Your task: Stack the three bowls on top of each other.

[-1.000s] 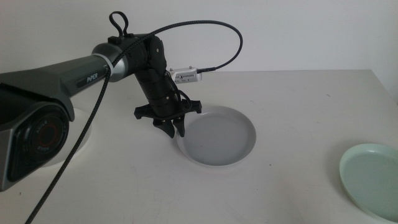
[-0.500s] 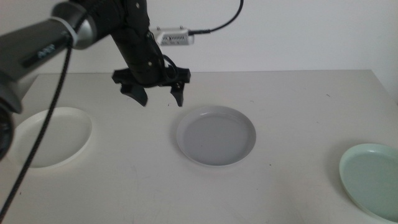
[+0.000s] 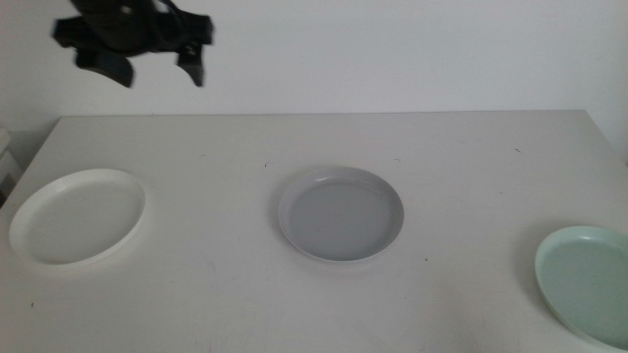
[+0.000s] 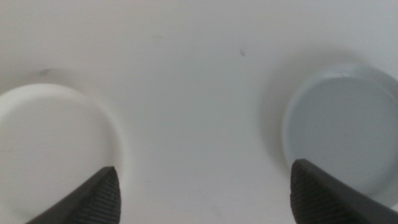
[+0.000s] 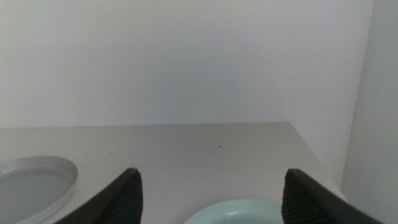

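Middle view: table with three bowls lying apart, none yet stacked; cream-white bowl close to the left edge, grey-blue bowl at the centre, mint green bowl at the front right corner, partly cut off by the frame; left gripper hangs high above the table's far left corner, jaws spread wide and empty; right arm not seen in this view.

Left wrist view: left gripper looks down at a slant, its two jaws well apart with nothing between them; cream-white bowl beneath one jaw, grey-blue bowl beneath the other, bare table between.

Right wrist view: right gripper waits low over the front right corner, jaws spread and empty; mint green bowl just below them, rim of the grey-blue bowl further off.

Step in hand, as judged: drawing the empty left gripper up and away from the bowls; for the cream-white bowl, descent is best made with one jaw inside and one outside its low rim, the rim seated deep before closing, since so shallow an edge may slip; carried level and set down centred over the grey-blue bowl.
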